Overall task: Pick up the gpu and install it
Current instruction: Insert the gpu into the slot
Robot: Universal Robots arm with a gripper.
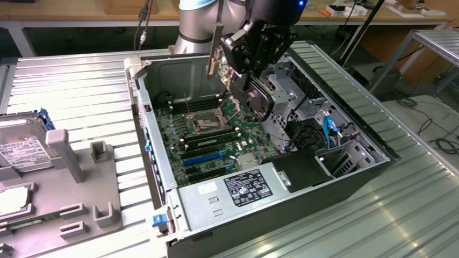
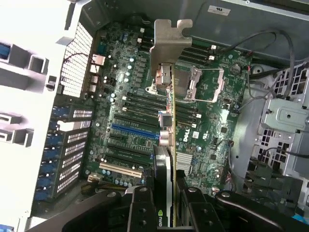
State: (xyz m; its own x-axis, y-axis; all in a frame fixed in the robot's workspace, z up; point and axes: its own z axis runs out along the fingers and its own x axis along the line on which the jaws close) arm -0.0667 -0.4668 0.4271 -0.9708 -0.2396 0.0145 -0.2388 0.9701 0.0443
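My gripper [image 1: 248, 70] hangs over the open computer case [image 1: 154, 161] and is shut on the gpu [image 1: 252, 99], a dark flat card that I hold edge-down and tilted. Its silver bracket [image 1: 214, 63] points toward the case's back wall. In the wrist view the gpu [image 2: 166, 145] is seen edge-on between my two black fingers [image 2: 140, 208], and its bracket [image 2: 169, 41] is at the far end. The card hovers above the green motherboard [image 2: 130, 92], well away from the blue slot [image 2: 134, 131].
The CPU socket [image 2: 205, 84] and the memory slots [image 1: 212, 141] lie under the card. A power supply [image 1: 229, 191] fills the case's near end, and drive cages with cables [image 1: 323, 129] are on the exterior view's right. A hard drive [image 1: 21, 148] and a grey fixture [image 1: 93, 177] sit at the exterior view's left.
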